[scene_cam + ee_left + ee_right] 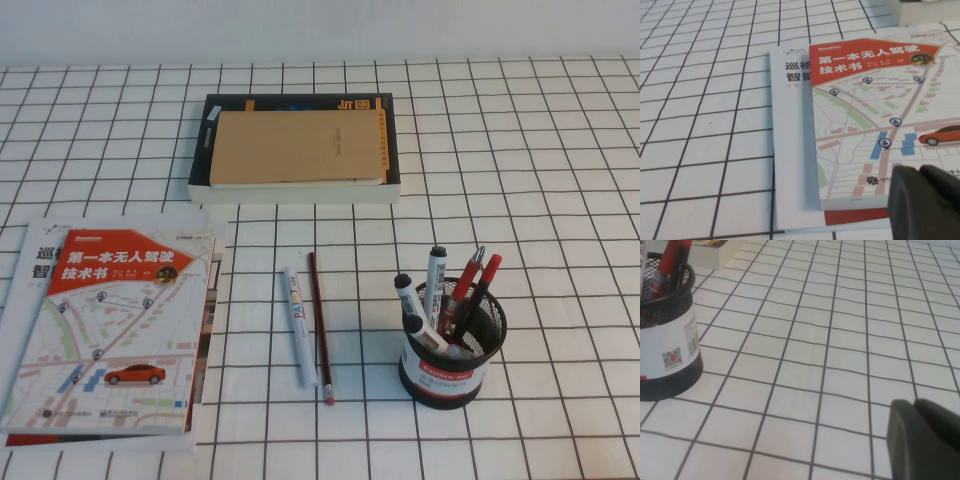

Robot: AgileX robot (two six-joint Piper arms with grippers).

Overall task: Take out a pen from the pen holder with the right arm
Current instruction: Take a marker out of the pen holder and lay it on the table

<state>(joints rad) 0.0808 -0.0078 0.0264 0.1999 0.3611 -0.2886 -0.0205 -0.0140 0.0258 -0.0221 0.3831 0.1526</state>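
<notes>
White checked cloth (560,150) is covering the whole table; toward the near right the black mesh pen holder (453,345) is standing upright, and the pens (472,290) are all sitting in it, two red ones leaning right, black-capped markers leaning left; the right gripper (917,412) is hanging low over bare cloth, off to one side of the holder and well apart from it, its jaws pressed together on nothing; the left gripper (920,175) is hovering short of the near edge of the orange-topped street-map book (120,320) on the left side, its dark fingers (905,195) also looking closed and empty; between that book and the holder a white marker (298,325) and a dark red pencil (319,320) are lying side by side, nearly touching; farther back a tan book is resting on a black-covered one in a stack (296,148).
</notes>
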